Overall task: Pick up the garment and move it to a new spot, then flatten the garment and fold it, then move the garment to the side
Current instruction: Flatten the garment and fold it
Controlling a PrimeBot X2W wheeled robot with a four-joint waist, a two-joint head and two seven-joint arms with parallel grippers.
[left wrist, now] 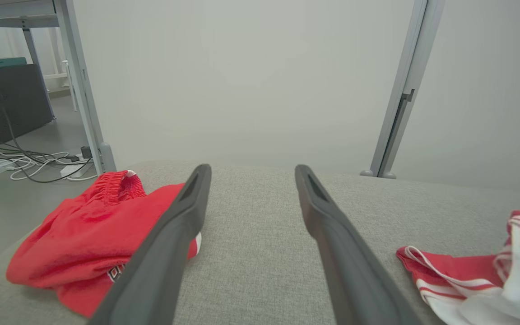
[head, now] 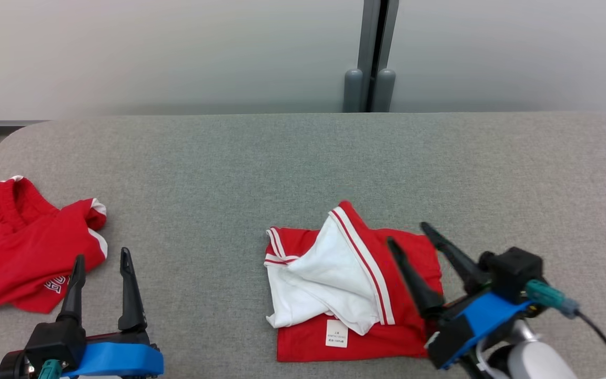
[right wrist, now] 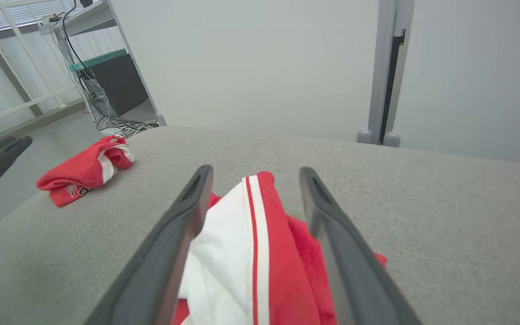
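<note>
A red and white garment [head: 345,284] lies loosely folded at the middle of the grey table, white lining and a care label facing up. My right gripper [head: 411,234] hovers over its right edge with its fingers spread and nothing between them. Seen from the right wrist, the garment [right wrist: 260,253] lies beneath and between the spread fingers. My left gripper [head: 101,258] stands open near the front left, apart from the garment. The left wrist view catches the garment's striped edge [left wrist: 476,280] at the lower right.
A second red garment [head: 19,247] lies crumpled at the table's left end, just left of my left gripper; it also appears as the red heap [left wrist: 93,234] [right wrist: 84,169]. A grey partition post [head: 371,79] stands behind the table [head: 303,168].
</note>
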